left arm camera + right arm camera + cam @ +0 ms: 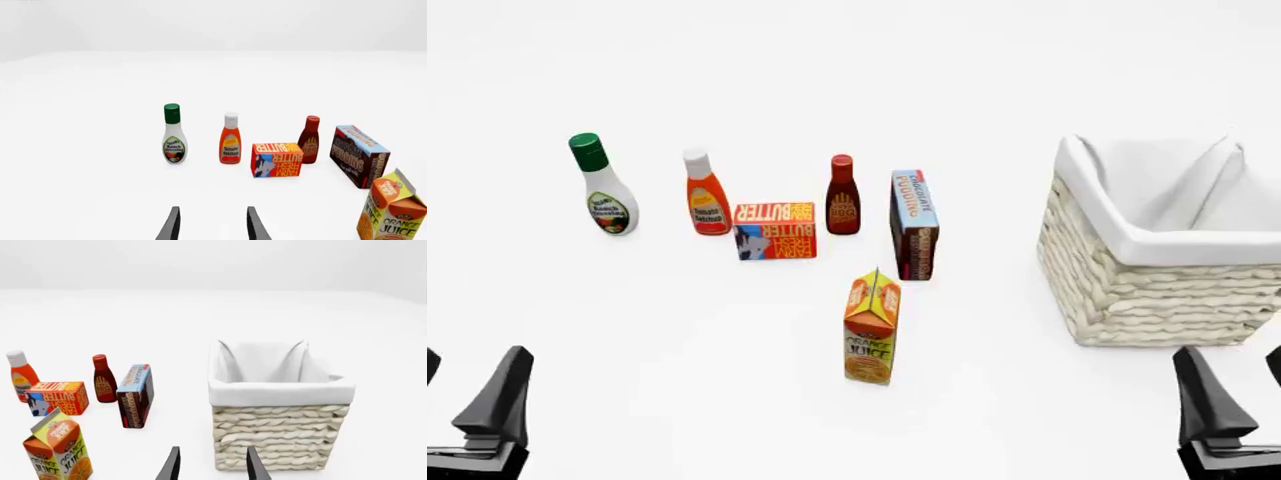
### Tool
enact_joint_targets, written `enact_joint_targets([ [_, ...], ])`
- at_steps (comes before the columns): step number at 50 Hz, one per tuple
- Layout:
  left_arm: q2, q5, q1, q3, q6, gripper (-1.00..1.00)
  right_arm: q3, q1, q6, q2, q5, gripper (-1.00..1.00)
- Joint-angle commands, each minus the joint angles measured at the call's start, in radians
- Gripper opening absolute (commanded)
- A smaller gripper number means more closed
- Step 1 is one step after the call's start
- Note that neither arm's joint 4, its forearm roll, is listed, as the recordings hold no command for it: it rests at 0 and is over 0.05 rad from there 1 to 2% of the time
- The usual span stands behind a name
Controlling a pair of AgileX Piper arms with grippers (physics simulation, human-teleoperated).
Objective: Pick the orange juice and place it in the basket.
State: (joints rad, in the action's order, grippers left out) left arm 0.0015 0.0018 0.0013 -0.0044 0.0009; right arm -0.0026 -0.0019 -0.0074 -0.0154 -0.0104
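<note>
Two claws, left [474, 415] and right [1228, 420], both spread, empty, near edge of worktop [694, 340]. Juice [872, 327] upright, left of basket [1154, 250], nearer than pudding box [913, 222]. Likely light, stiff carton, slick faces; grip flat sides mid-body, below gable.

- One orange juice carton [872, 327].
- One basket [1134, 290].
- Three bottles: ranch dressing [602, 187], ketchup [705, 194], dark red sauce [842, 196].
- Two boxes: butter [775, 231], chocolate pudding [914, 224].
</note>
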Motion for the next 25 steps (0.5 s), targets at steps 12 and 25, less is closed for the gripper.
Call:
enact_joint_targets([
  [12, 0.000, 0.010, -0.001, -0.013, 0.002, 1.00, -0.008, -0.001, -0.023, -0.035, -0.019, 1.00],
  [25, 0.000, 0.009, 0.000, -0.012, 0.002, 1.00, -0.003, 0.001, -0.023, -0.075, -0.062, 1.00],
])
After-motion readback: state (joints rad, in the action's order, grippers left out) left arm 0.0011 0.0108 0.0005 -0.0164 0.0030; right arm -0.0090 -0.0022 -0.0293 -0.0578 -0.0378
